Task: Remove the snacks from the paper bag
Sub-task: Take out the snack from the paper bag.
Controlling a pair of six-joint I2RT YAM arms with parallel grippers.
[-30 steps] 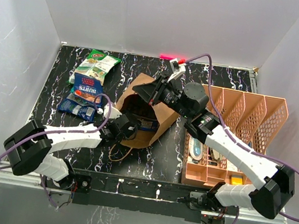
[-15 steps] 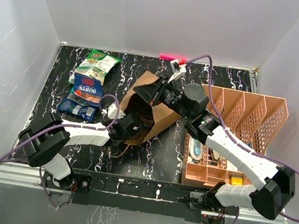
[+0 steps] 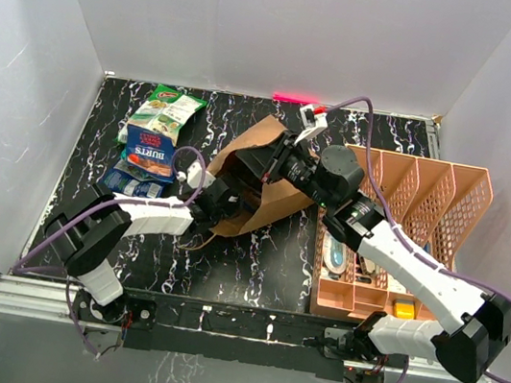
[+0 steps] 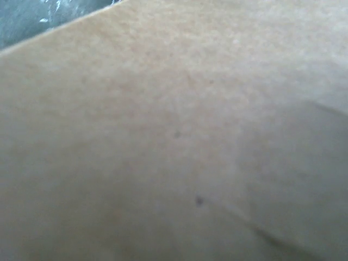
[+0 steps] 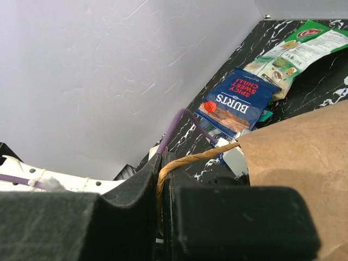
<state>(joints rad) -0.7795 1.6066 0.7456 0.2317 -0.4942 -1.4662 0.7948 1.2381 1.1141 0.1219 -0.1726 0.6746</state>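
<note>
The large brown kraft paper bag point(image 3: 278, 205) lies tipped over at mid-bench, its mouth towards the left arm. The right pincer point(image 5: 163, 163) is closed on the bag's twisted paper handle point(image 5: 198, 155), and we judge that this holds the upper side raised. The left pincer point(image 3: 225, 197) reaches into the mouth. Its wrist camera shows only blurred brown paper; the pincer is together, but we cannot tell whether any packet is left inside.

Outside, on the far left of the black marbled bench point(image 3: 264, 261), lie a green-white foil packet point(image 3: 164, 111), a blue foil packet with a white "BURTS" label point(image 3: 150, 152) partly over it, and another bluish packet point(image 3: 131, 182) beneath that. All three are well apart from the salmon-pink perforated organiser point(image 3: 450, 188) on the right.

We expect any remaining packet to be light, puffed with air and slick, with a crinkly skin that gives under pressure and brittle contents. A squeeze across the belly could slip off or crush it, so we would pinch a flat sealed end seam or a corner.

The bag is thin, creased and floppy, with nothing visible weighing it down. A drag from inside could slide or fold it, so the handle hold matters as an anchor.
</note>
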